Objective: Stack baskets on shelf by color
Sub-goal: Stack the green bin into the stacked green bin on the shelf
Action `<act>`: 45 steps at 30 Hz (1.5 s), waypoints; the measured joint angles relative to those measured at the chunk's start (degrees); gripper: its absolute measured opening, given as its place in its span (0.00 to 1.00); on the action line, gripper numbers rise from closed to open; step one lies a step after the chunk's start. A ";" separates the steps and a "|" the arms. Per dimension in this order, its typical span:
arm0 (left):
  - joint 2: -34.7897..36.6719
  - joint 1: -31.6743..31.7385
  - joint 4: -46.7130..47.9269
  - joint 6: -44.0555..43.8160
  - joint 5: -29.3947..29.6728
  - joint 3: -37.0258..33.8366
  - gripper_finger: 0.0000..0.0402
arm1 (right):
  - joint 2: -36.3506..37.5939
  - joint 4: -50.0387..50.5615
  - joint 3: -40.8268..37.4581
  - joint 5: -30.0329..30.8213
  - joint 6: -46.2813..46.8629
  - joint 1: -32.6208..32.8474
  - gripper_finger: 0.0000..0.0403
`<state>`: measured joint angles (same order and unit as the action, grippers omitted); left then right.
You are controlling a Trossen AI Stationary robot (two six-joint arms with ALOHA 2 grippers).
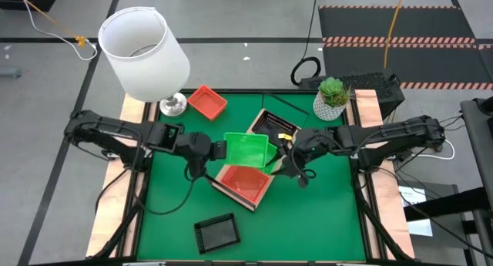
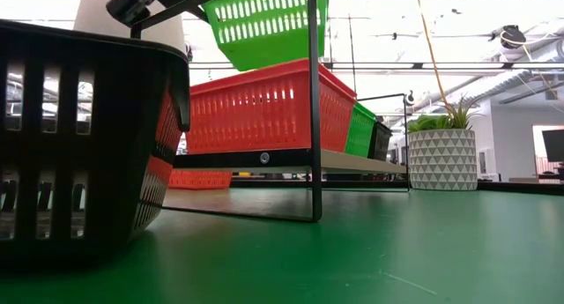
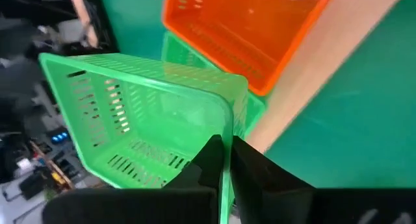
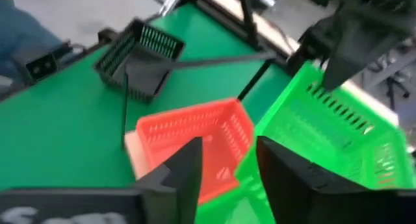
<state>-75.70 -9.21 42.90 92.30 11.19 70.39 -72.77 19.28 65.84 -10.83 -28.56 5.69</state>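
Left gripper (image 3: pixel 224 160) clamped on green basket (image 1: pixel 248 149) rim, held above shelf (image 1: pixel 223 186); right gripper (image 4: pixel 227 160) apart beside it. Risk: one-sided grip let basket tilt, snag orange basket (image 1: pixel 248 181).

Bright overhead light; wrist views motion-blurred; soft shadows.

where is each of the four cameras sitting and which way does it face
High view: overhead, facing straight down on the table mat; both arms show, left end effector shut on the green basket.
Low view: at mat level, looking across at the shelf; an arm's dark parts show at the top.
Left wrist view: on the left arm, its fingers pinching the green basket's wall.
Right wrist view: on the right arm, open right end effector before an orange-red basket.
All four views share the green basket.
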 joint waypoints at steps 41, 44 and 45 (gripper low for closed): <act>-12.49 9.86 -9.48 22.02 -5.59 -0.05 0.08 | 23.30 -2.34 -20.15 11.06 17.91 5.28 0.40; -13.12 9.90 -9.57 22.02 -5.59 0.00 0.07 | 23.30 -2.27 -20.15 11.06 17.97 5.28 0.40; -13.34 9.91 -9.60 21.91 -5.59 0.00 0.07 | 23.28 -2.21 -20.15 11.06 17.97 5.28 0.40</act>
<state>-89.04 0.70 33.30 114.21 5.61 70.39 -49.49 17.07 45.69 0.23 -10.59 10.96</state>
